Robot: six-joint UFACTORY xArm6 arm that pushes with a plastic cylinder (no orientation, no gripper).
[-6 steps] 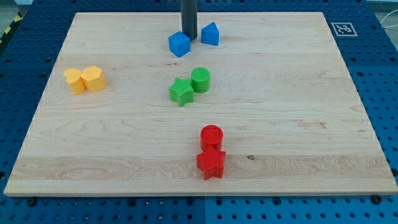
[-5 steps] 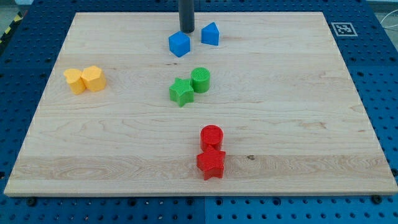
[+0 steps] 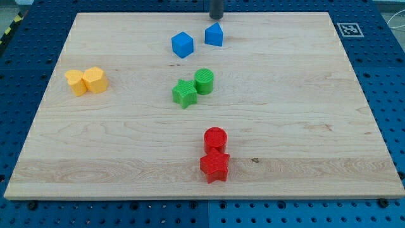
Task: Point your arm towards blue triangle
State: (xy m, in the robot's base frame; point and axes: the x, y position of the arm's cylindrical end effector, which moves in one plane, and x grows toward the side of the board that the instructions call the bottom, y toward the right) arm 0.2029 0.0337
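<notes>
The blue triangle (image 3: 214,35) sits near the top middle of the wooden board (image 3: 304,114). My tip (image 3: 216,17) is at the view's top edge, just above the blue triangle and a short gap from it. A blue cube (image 3: 182,44) lies to the left of the triangle, apart from the tip.
A green star (image 3: 184,93) and a green cylinder (image 3: 204,81) touch at the centre. A red cylinder (image 3: 215,139) and a red star (image 3: 214,166) touch lower down. Two yellow blocks (image 3: 87,81) sit at the left. A marker tag (image 3: 348,29) is at the top right corner.
My tip has moved from between the blue cube and the blue triangle up and to the right, to just above the triangle. No block has moved.
</notes>
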